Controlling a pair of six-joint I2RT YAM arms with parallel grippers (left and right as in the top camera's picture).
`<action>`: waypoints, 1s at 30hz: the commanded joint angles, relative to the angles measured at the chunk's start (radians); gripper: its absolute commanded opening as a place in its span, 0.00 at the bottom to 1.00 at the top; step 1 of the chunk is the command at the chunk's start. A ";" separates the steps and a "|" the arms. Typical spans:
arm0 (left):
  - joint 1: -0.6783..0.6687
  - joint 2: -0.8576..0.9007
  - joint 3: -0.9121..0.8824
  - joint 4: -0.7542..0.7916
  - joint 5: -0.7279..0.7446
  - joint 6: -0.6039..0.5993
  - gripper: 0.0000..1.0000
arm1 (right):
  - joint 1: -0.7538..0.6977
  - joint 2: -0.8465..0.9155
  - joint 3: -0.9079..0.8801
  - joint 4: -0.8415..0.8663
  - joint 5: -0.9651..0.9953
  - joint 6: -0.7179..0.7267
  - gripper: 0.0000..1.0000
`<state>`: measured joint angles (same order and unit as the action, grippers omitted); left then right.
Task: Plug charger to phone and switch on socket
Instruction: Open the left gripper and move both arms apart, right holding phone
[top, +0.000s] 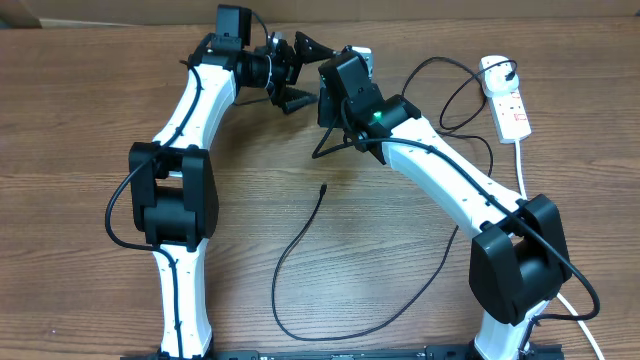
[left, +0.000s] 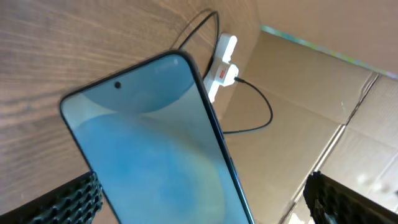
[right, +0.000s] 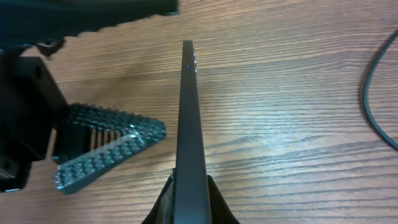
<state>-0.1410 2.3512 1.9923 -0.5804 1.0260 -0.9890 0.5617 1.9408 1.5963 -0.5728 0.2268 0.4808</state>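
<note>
R end effector (right: 189, 190) pinches phone (right: 189, 124), L end effector (left: 205, 199) splayed — charger (top: 323, 191) loose at phone's 6 o'clock, plug-in & socket (top: 508, 98) switch pending.

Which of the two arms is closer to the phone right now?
Right. The right gripper is shut on the phone; the left gripper is open, its fingers either side of it, not touching.
</note>
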 joint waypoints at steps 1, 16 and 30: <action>0.034 -0.010 0.027 0.003 -0.009 0.073 1.00 | -0.018 -0.014 0.015 0.006 0.042 0.021 0.04; 0.109 -0.396 0.026 -0.351 -0.470 0.468 0.99 | -0.174 -0.064 0.015 0.027 -0.325 0.076 0.04; 0.179 -0.459 0.024 -0.612 -0.400 0.684 0.97 | -0.284 -0.064 0.015 0.073 -0.589 0.103 0.04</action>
<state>0.0109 1.8946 2.0155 -1.1751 0.6235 -0.3862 0.2996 1.9347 1.5963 -0.5163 -0.2798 0.5762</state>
